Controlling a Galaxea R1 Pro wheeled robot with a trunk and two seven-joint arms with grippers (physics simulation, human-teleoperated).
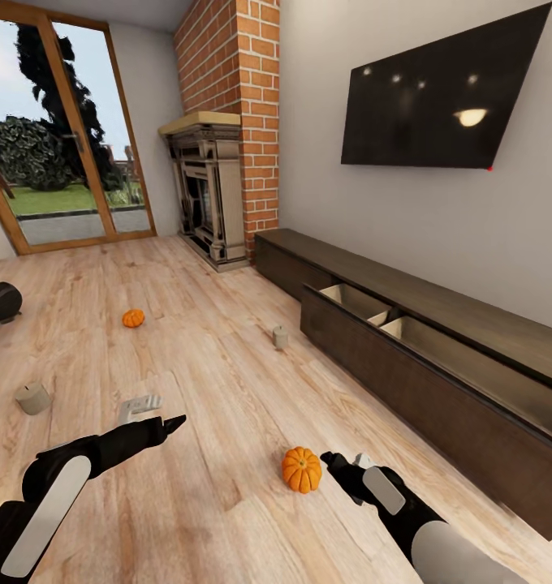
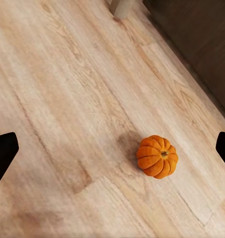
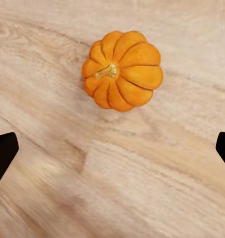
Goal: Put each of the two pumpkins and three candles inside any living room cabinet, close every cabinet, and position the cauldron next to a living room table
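Note:
One orange pumpkin (image 1: 301, 470) sits on the plank floor just left of my right gripper (image 1: 331, 461), which is open and empty; the right wrist view has the pumpkin (image 3: 121, 70) ahead of the spread fingers. My left gripper (image 1: 175, 422) is open too, and its wrist view takes in the same pumpkin (image 2: 157, 156) and a candle (image 2: 123, 7). A second pumpkin (image 1: 133, 318) lies farther back. One candle (image 1: 281, 336) stands near the cabinet (image 1: 438, 389), whose drawer is pulled out; another candle (image 1: 32, 398) is at the left. The black cauldron (image 1: 0, 302) is at the left edge.
A grey wedge piece (image 1: 138, 406) beside my left gripper's fingers is part of the gripper itself. The brick chimney with fireplace (image 1: 207, 195) and the glass doors (image 1: 61, 138) are at the back. A black TV (image 1: 438, 93) hangs above the cabinet.

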